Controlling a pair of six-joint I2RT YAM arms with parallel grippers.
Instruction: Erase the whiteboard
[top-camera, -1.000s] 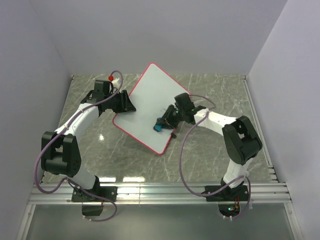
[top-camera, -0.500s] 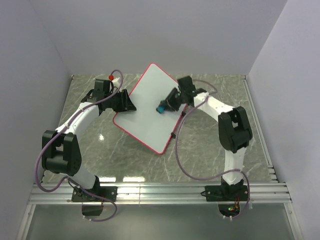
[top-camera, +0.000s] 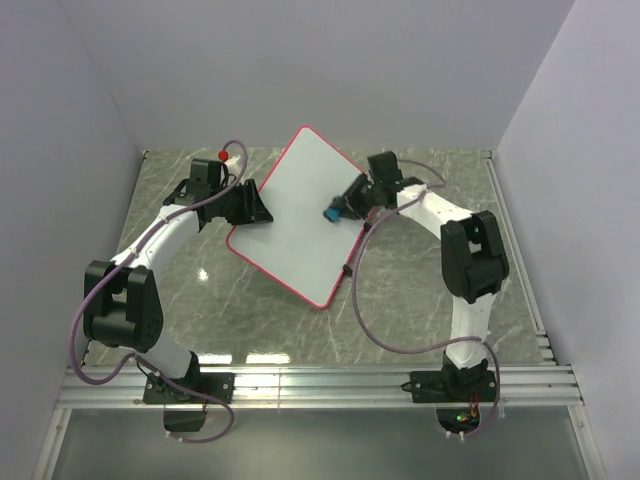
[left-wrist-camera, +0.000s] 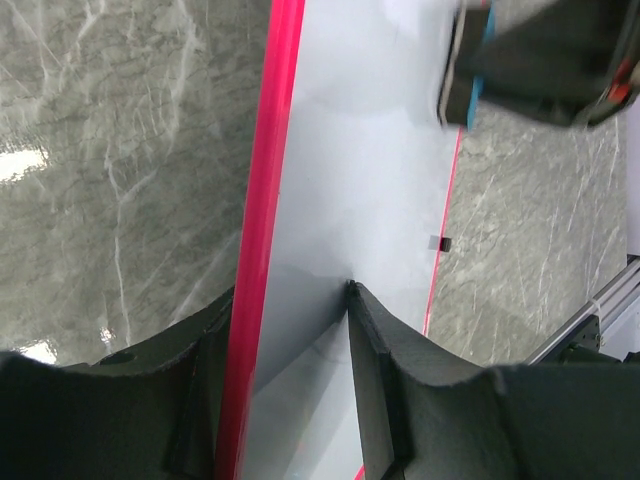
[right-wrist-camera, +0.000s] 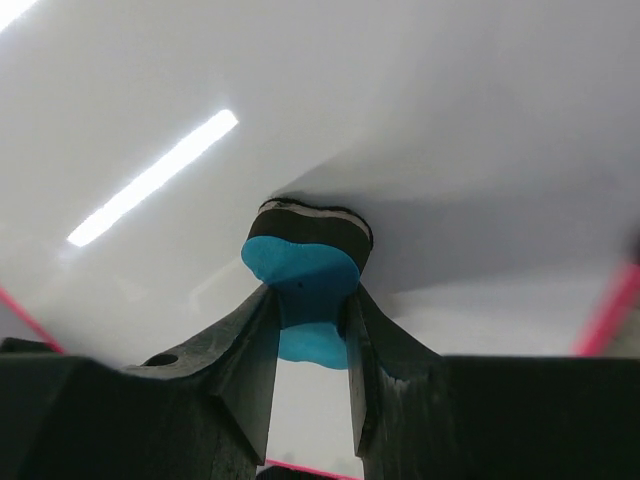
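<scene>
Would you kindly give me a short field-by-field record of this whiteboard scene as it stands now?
Surface: grey marbled table
Board: large white rectangular whiteboard with red-pink rim, set diagonally between the arms
Left gripper: shut on the board's left rim
Right gripper: shut on small blue eraser block with black pad
Eraser contact: pad against the white face, near the board's right edge
Marks: none visible on the board
</scene>
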